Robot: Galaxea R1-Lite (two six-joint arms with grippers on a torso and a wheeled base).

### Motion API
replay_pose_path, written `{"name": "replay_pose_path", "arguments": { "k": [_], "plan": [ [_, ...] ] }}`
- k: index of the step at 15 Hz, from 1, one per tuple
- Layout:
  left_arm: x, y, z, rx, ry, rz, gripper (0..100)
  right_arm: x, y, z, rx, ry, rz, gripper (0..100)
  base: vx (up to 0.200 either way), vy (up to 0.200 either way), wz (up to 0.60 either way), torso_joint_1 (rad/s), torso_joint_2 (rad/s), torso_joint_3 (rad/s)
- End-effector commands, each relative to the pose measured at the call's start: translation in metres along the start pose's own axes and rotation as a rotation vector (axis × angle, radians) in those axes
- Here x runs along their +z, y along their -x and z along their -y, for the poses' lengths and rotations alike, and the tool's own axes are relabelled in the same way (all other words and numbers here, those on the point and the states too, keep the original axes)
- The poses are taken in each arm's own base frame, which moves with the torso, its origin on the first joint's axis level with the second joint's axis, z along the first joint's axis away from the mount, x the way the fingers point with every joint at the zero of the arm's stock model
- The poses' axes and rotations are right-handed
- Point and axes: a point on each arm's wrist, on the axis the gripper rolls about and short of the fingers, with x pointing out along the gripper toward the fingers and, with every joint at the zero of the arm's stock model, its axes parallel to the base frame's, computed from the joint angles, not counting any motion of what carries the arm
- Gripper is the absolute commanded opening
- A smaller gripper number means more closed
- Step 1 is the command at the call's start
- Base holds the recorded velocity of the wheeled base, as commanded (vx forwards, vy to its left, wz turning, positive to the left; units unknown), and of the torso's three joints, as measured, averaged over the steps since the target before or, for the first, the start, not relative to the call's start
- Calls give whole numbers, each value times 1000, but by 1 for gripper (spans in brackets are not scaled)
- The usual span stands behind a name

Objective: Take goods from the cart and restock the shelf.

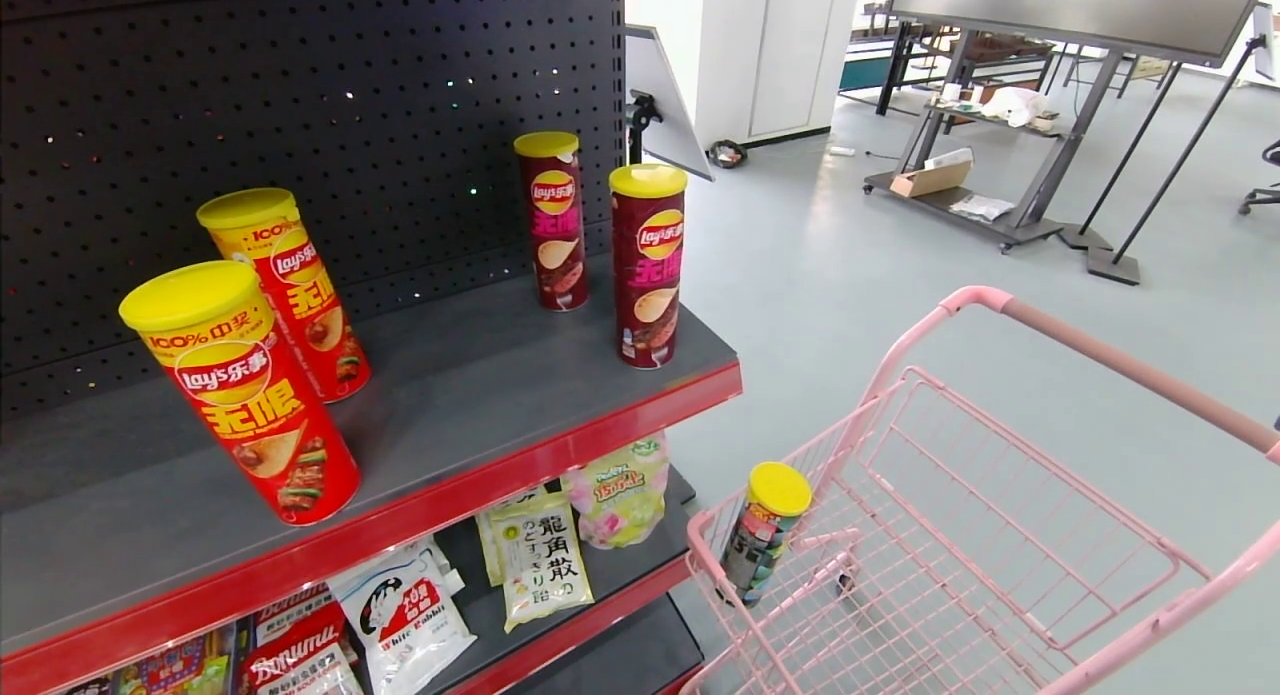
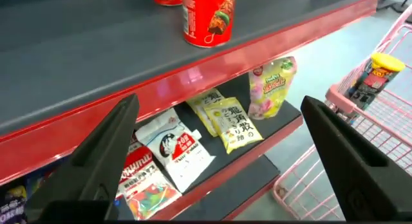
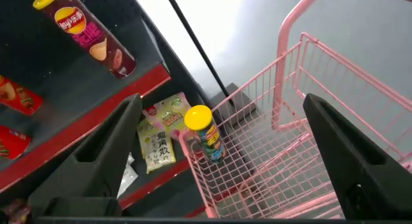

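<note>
The left gripper (image 2: 220, 102) has its two dark fingers spread wide apart. The right gripper (image 3: 223, 98) is spread just as wide, empty.

top shelf (image 1: 480, 395): two red cans (image 1: 250, 395), two maroon cans (image 1: 648, 265), upright | lower shelf (image 1: 655, 563): snack bags (image 1: 540, 560) | cart (image 1: 1100, 355): yellow-lidded can (image 1: 765, 535)

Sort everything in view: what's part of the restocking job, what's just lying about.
Job: pink cart, yellow-lidded can standing in it, top shelf.
Lying about: cardboard box and white bag on the far rack, snack packets on the lower shelf.
</note>
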Motion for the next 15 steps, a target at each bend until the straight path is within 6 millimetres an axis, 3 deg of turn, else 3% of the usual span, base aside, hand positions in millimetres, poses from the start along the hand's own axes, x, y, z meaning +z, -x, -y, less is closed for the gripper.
{"name": "replay_pose_path", "arguments": {
  "k": [1, 4, 15],
  "plan": [
    [-1, 0, 0, 7, 29, -15, 100, -13, 5, 4, -4, 7, -14, 100, 0, 0, 0, 0, 0, 0],
    [-4, 0, 1, -32, 5, -46, 100, -22, 11, 6, 1, 46, -11, 100, 0, 0, 0, 0, 0, 0],
    [-4, 0, 1, -42, -3, -47, 100, 1, 0, -2, 37, 29, -5, 100, 0, 0, 0, 0, 0, 0]
  ]
}}
